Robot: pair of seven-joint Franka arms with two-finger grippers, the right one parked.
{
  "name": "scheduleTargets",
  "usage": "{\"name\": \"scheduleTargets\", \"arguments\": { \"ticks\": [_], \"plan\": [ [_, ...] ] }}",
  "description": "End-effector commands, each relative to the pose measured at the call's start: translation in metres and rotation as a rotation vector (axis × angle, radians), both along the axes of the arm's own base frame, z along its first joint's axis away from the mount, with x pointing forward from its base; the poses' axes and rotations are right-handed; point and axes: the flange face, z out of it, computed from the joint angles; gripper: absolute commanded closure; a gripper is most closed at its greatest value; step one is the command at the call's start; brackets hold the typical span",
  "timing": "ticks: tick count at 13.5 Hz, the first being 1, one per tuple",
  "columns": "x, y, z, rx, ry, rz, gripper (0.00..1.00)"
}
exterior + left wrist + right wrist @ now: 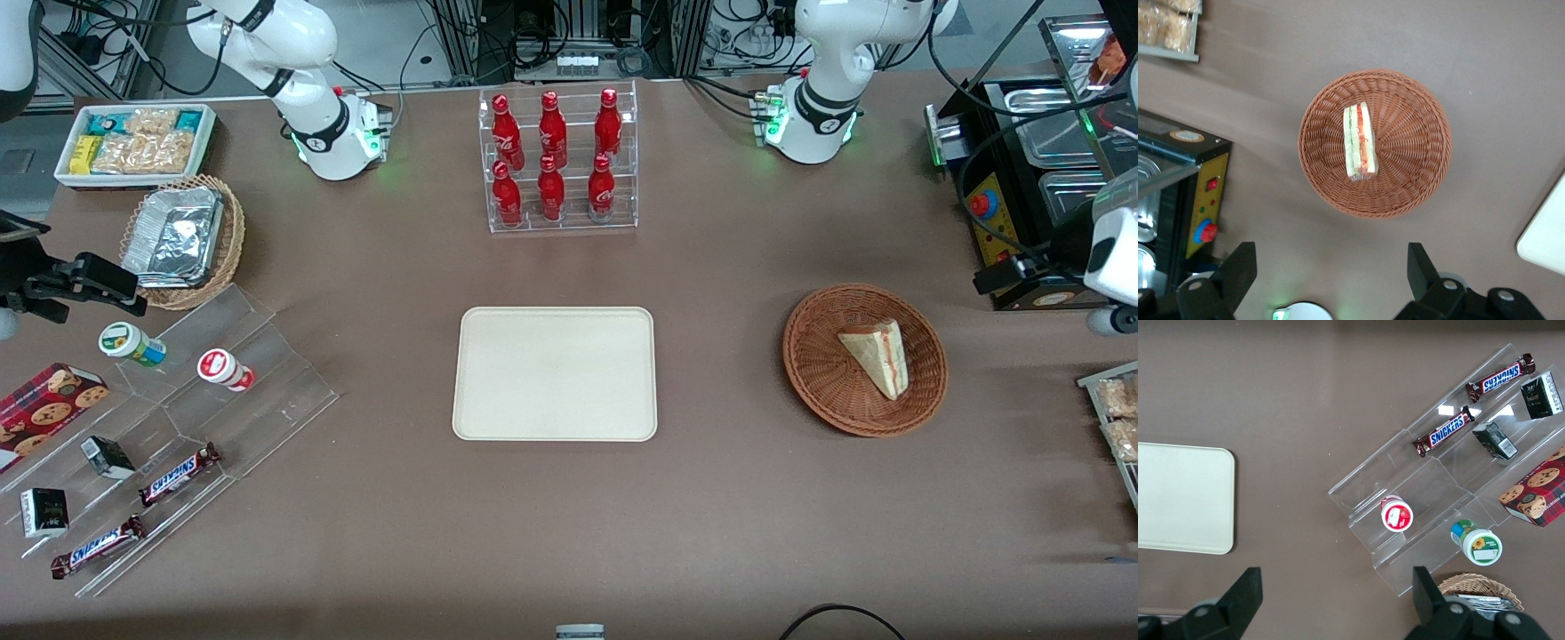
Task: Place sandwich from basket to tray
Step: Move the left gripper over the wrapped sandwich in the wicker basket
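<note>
1. Woven reddish-brown wicker is lying below me: the basket (1375, 143) is sitting on the brown surface (729, 498) toward the working arm's end, well apart from that end's edge and beside the tray (555, 373).
2. My gripper (1331, 273) is hanging high above the basket, off over its rim, and my fingers (1238, 270) are standing wide apart, holding nothing.
3. Inside the basket the sandwich (1359, 140) is standing upright on its edge, a little off the centre, with its cut edge showing red-orange and green layers. Nothing else is sharing the basket.
4. I am judging the sandwich to be light, soft and easily crushed: pale bread that will be denting under a hard squeeze, and stacked layers that may be sliding apart if I am pinching across them unevenly. A clear wrap may be covering it, which would be making it slippery, though I cannot be sure.
5. I am thinking the best hold is across the two bread faces near the thick middle of the wedge, not at the thin tip, closing gently.
6. The basket's wide floor is leaving open room for a finger to slip beside the nearer bread face.
7. The tray is lying bare near the middle of the surface, waiting; no step of the move is done yet.
</note>
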Motion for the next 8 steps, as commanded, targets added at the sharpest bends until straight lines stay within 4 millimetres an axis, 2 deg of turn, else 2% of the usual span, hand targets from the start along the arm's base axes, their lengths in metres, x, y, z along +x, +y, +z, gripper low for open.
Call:
{"name": "scheduleTargets", "arguments": {
  "ticks": [1, 5, 8],
  "plan": [
    [-0.006, -0.004, -0.043, 0.017, -0.001, 0.144, 0.00],
    [-0.028, -0.004, -0.098, -0.008, -0.025, 0.207, 0.00],
    [-0.036, -0.009, -0.132, 0.008, -0.083, 0.361, 0.00]
  ]
}}
